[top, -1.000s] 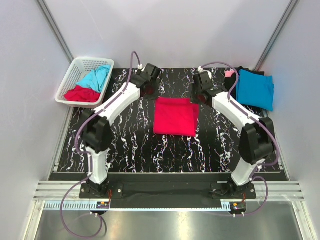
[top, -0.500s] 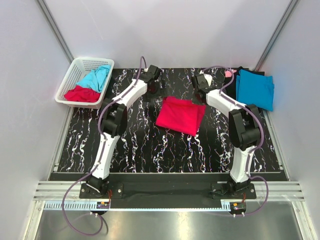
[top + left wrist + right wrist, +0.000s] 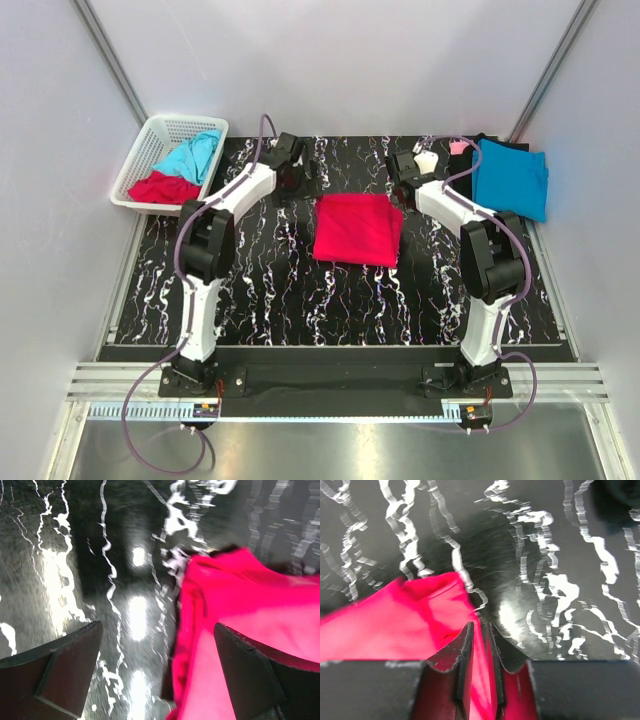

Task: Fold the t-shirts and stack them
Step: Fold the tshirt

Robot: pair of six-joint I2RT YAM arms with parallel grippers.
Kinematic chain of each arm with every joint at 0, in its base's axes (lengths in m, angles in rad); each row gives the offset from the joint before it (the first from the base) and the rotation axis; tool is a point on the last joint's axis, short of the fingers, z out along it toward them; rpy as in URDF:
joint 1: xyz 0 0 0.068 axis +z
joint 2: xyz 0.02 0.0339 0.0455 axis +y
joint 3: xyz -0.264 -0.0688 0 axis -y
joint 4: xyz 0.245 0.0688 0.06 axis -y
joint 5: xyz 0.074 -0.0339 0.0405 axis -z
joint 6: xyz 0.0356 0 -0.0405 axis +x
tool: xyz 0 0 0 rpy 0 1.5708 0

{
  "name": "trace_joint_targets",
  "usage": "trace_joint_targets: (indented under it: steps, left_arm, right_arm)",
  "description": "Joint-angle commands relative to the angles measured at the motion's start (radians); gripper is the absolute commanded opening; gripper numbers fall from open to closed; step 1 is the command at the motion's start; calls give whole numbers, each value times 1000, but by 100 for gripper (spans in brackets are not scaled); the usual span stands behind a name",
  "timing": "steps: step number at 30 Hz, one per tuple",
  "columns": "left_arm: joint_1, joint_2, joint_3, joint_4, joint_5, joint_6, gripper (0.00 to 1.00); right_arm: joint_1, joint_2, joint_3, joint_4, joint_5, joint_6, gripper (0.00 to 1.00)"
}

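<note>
Marble tabletop (image 3: 260, 270): red t-shirt (image 3: 358, 228) (folded).

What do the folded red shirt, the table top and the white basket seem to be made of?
Folded red shirt: soft matte cloth, probably cotton knit; it lies in limp, creased layers.
Table top: hard, glossy, black with white marble-like veins, perhaps laminate or print; it reflects the lights.
White basket: rigid plastic, likely moulded; thin, even lattice walls.
</note>
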Motion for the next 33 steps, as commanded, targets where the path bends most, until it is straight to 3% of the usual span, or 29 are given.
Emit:
trace_joint_targets:
  steps: [1, 10, 17, 27, 33]
  left_arm:
    - [0, -129, -25, 74, 64, 18, 99]
    - [0, -212, -121, 153, 202, 34, 99]
    - [2, -128, -74, 156, 248, 6, 99]
    - [3, -33, -6, 146, 188, -54, 99]
    - [3, 19, 37, 135, 160, -64, 99]
  right_arm:
    - [-3, -19, 56, 6, -147, -60, 22]
    - [-4, 13, 71, 60, -391, -191, 26]
    - [-20, 133, 175, 66, -387, -243, 29]
    - [-63, 151, 203, 72, -293, -287, 24]
    - [-81, 185, 228, 92, -406, -313, 19]
